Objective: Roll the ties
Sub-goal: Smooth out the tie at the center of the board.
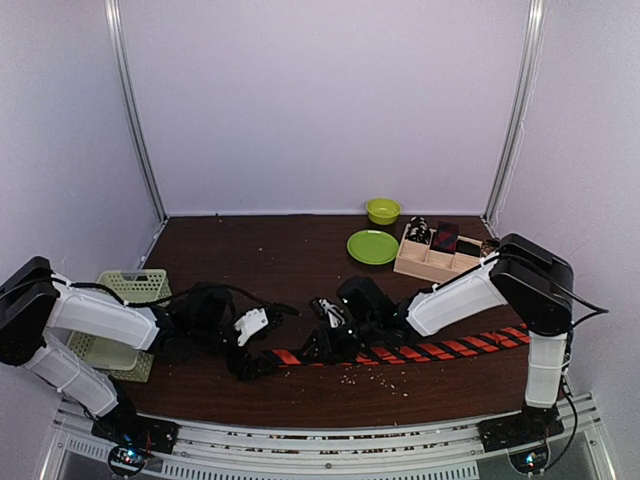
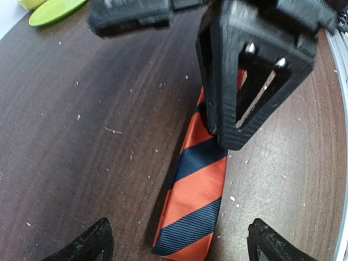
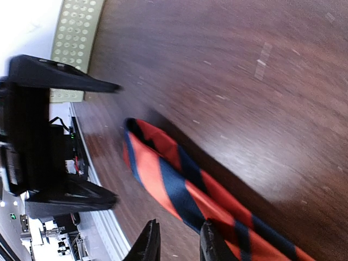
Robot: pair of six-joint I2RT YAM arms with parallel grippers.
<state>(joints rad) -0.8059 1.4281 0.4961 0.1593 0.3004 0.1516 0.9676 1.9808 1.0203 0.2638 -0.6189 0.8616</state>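
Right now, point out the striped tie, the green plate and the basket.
striped tie [image 2: 196, 190], left wrist view, middle of its near end
green plate [image 1: 372, 246], top view, its centre
basket [image 1: 135, 287], top view, its mesh wall

arms [image 1: 95, 318]: 2 | striped tie [image 1: 430, 352]: 1 | rolled ties [image 1: 444, 237] in box: 4 | box [image 1: 425, 268]: 1 | plate [image 1: 372, 246]: 1 | bowl [image 1: 382, 210]: 1 | basket [image 1: 135, 285]: 1

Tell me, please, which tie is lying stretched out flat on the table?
The orange-and-dark striped tie, stretched along the near side; the other ties sit tucked in the wooden box at the back right.
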